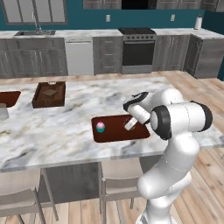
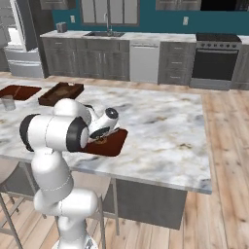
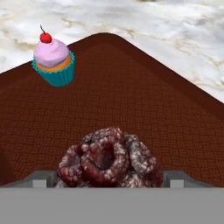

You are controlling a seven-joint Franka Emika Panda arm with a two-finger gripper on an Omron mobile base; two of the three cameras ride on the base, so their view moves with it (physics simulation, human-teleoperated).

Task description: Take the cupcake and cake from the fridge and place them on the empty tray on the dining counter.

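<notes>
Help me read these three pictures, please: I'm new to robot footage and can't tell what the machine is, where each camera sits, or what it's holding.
The machine is a white jointed robot arm ending in a two-finger pincer. Two pictures come from cameras on its base, behind it to the left and right. The third looks along the pincer itself.

It is reaching over a long white-and-grey marble counter. On the counter lies a flat dark reddish-brown tray. A tiny pink-frosted cupcake in a teal wrapper stands on the tray.

A small round dark red cake sits between the pincer's wide-set jaws, low over the tray. Whether the jaws are squeezing it, I cannot tell.
</notes>
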